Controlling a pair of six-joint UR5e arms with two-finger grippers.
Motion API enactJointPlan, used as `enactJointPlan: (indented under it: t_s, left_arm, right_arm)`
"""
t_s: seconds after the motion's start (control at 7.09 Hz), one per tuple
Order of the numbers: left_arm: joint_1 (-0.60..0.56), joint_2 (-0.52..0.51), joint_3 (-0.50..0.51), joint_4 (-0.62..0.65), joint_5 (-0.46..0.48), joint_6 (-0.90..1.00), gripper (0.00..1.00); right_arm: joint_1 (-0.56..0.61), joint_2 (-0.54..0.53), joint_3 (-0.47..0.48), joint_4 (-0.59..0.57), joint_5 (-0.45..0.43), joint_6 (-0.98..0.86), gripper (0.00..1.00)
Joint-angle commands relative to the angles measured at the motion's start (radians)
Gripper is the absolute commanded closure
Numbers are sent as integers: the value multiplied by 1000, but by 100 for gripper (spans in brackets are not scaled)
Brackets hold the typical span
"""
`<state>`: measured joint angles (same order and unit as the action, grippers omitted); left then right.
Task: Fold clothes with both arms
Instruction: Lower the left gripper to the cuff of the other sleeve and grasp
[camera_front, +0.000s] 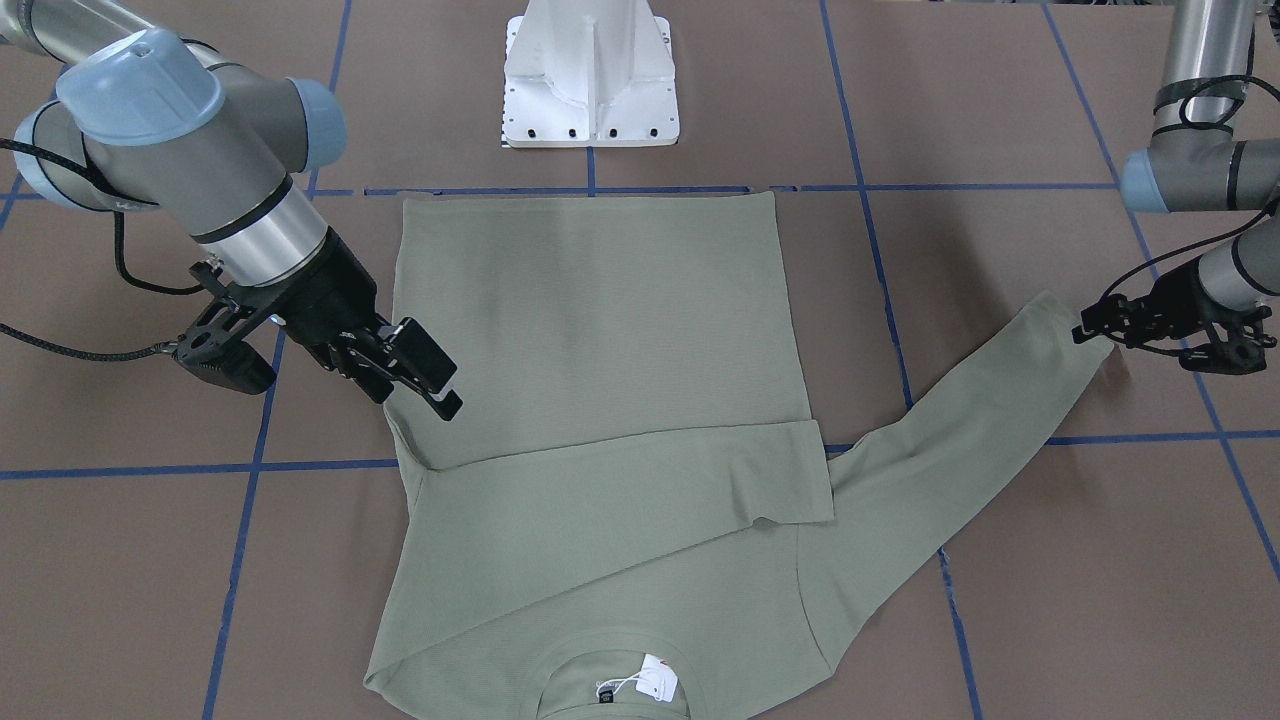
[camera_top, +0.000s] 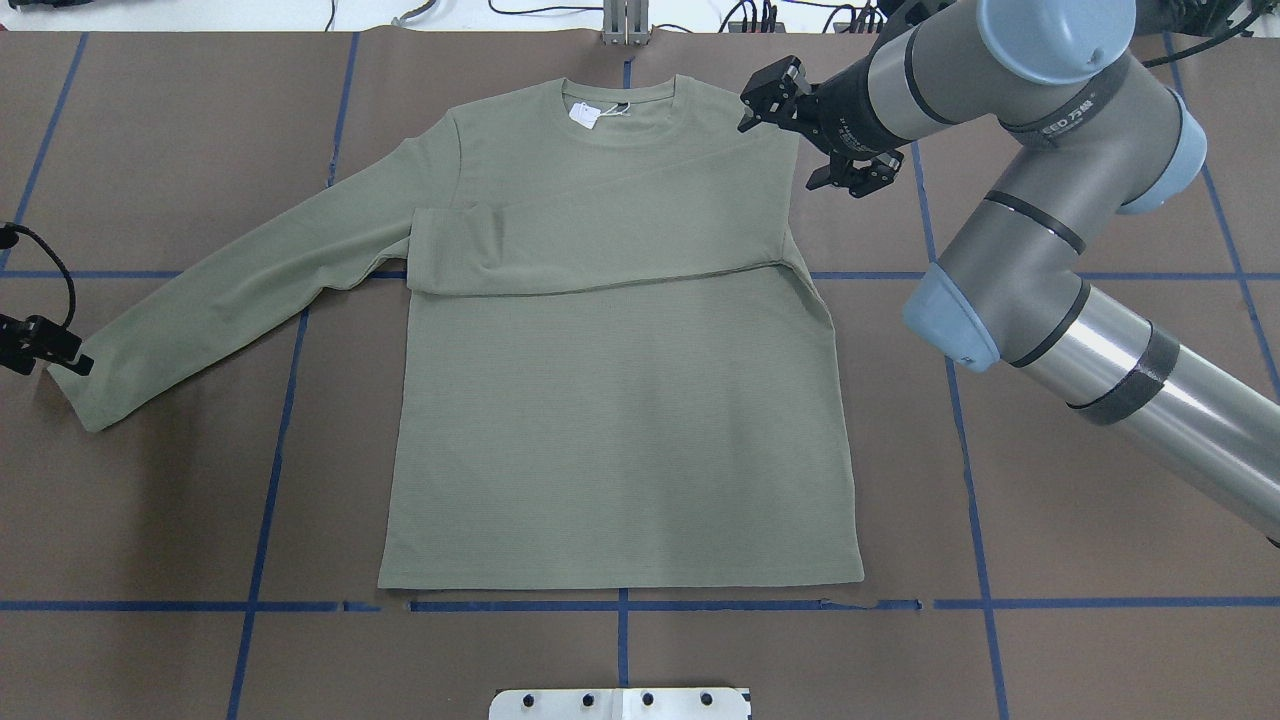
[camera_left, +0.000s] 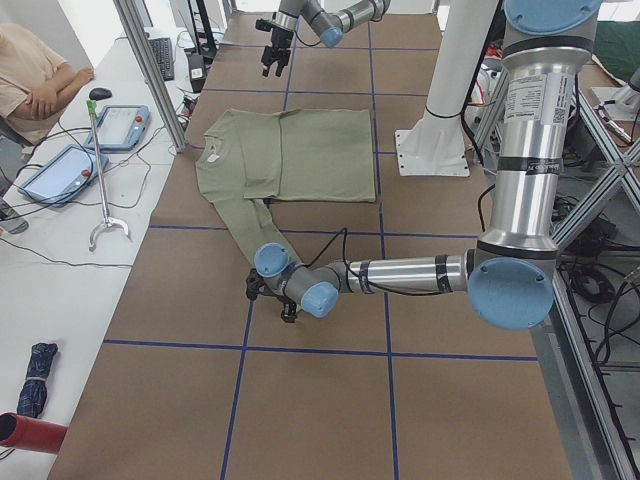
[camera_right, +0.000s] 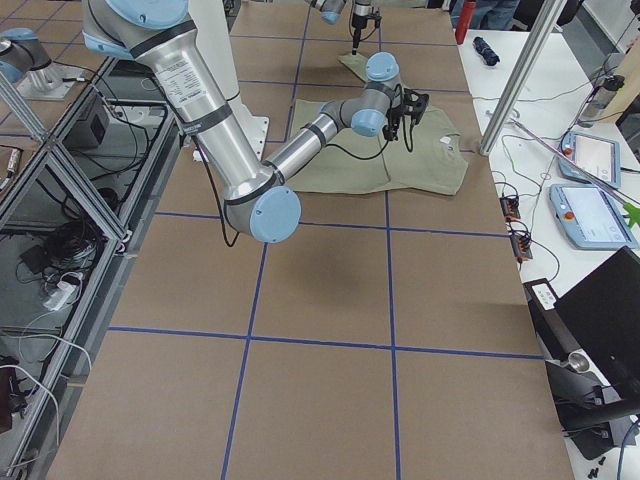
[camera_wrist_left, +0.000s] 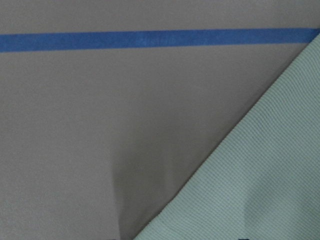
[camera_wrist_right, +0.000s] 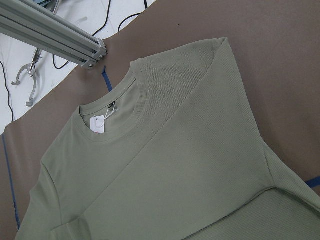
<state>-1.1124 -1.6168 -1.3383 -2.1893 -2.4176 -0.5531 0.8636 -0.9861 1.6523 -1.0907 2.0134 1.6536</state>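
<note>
The folding looks barely begun. The shirt (camera_top: 620, 420) lies flat on the table (camera_top: 150, 550), in the overhead view with its collar at 12 o'clock and its hem at 6 o'clock. One sleeve (camera_top: 600, 240) is laid across the chest, its end reaching the 9 o'clock side of the body. The other sleeve (camera_top: 230, 290) is stretched out toward 8 o'clock, unfolded. By my reading that sleeve has to come in, and then the body has to be folded, so most of the work is left.

The left end effector (camera_top: 45, 350) sits low at the cuff (camera_top: 85, 395) of the stretched sleeve, touching or just beside it on the 9 o'clock side. It has not yet closed on the fabric. The right end effector (camera_top: 780, 152) hangs at the shirt's shoulder, at about 1 o'clock from the chest, its fingers spread apart and holding nothing, clear of the cloth as far as the front view shows.
</note>
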Motion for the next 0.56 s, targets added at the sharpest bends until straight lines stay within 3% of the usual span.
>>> enactJointPlan:
  t_s: [0.0, 0.42]
  left_arm:
    - [2, 0, 5, 0, 0, 1, 19]
    - [2, 0, 7, 0, 2, 5, 32]
  right_arm:
    - [-1, 1, 0, 0, -2, 0, 1]
    - [-1, 1, 0, 0, -2, 0, 1]
